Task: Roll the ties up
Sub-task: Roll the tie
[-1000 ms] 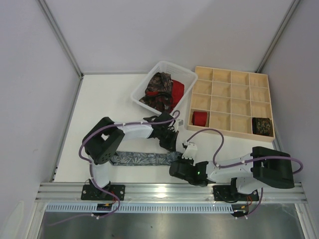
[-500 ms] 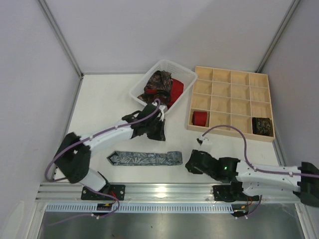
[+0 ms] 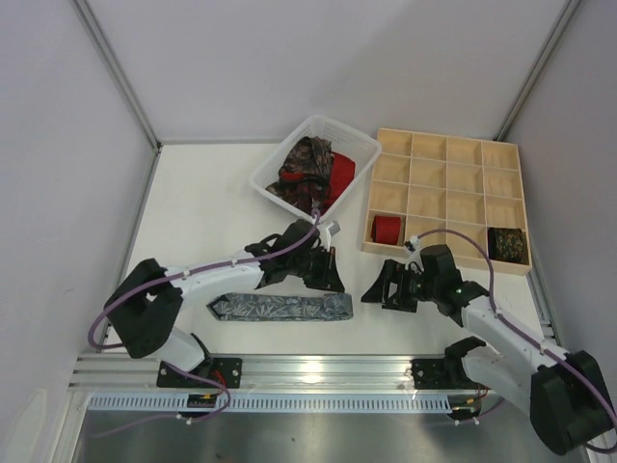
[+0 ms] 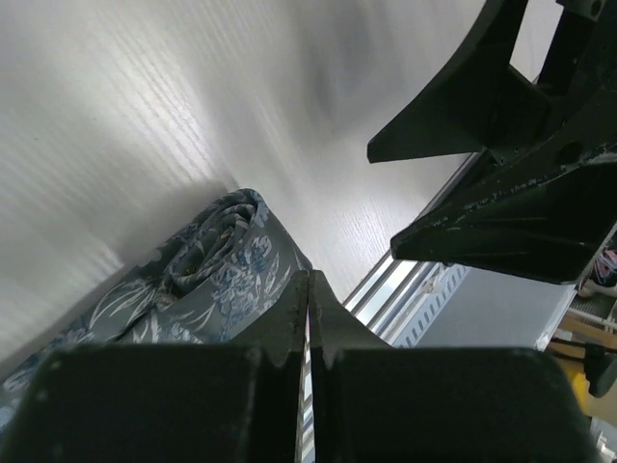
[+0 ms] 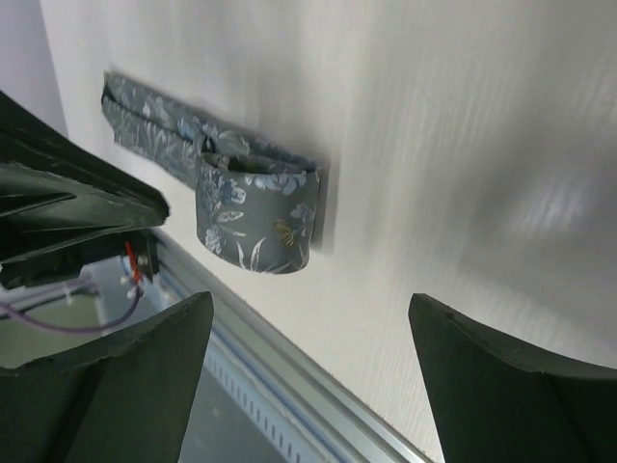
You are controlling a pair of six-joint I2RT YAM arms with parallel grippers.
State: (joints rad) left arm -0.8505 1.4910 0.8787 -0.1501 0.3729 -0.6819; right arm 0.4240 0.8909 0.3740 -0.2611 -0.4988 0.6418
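Note:
A grey patterned tie lies flat along the near table, its right end turned into a small loose roll. My left gripper hovers just behind that roll, shut with nothing between its jaws. To the right of the roll, apart from it, my right gripper faces it, open and empty. More ties, dark paisley and red, are heaped in the white basket. A red roll and a dark roll sit in the wooden grid tray.
The basket stands behind the left gripper and the tray behind the right arm. A metal rail runs along the table's near edge, close below the tie. Grey walls close in both sides.
My right gripper has opened wide, let go of the tie's rolled end and drawn back to the right. My left gripper has risen and now hovers beside the roll, shut.

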